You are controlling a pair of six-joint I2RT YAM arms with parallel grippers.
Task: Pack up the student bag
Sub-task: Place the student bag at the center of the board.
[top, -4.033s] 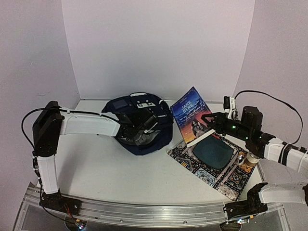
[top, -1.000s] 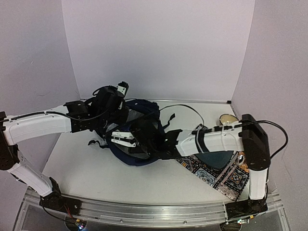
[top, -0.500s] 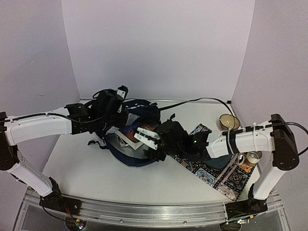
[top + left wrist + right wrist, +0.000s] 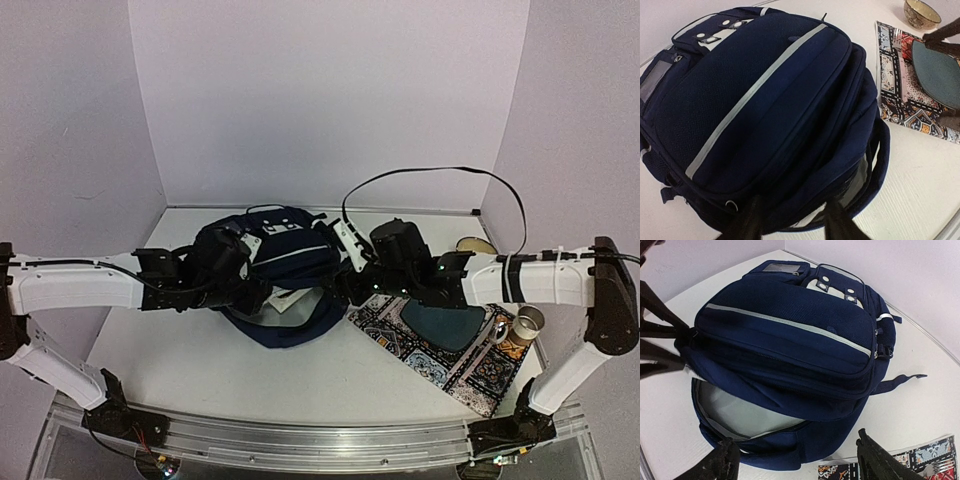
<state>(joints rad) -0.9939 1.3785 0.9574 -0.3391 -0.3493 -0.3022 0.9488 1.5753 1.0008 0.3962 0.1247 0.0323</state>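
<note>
Inside the student bag (image 4: pixel 290 255) little shows; the left hand (image 4: pixel 792 202) and right hand (image 4: pixel 796 437) have their fingers apart, seemingly gripping nothing.

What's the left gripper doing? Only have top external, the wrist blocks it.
Observer: Left wrist view shows the left gripper open and empty, with the student bag just past it. Contact I can't tell.
Operator: Right one?
Observer: Right wrist view shows the right gripper wide open, empty, facing the bag's open side.
Operator: Bag zipped?
Observer: No. It gapes under the front flap; only pale lining shows inside from that view.
</note>
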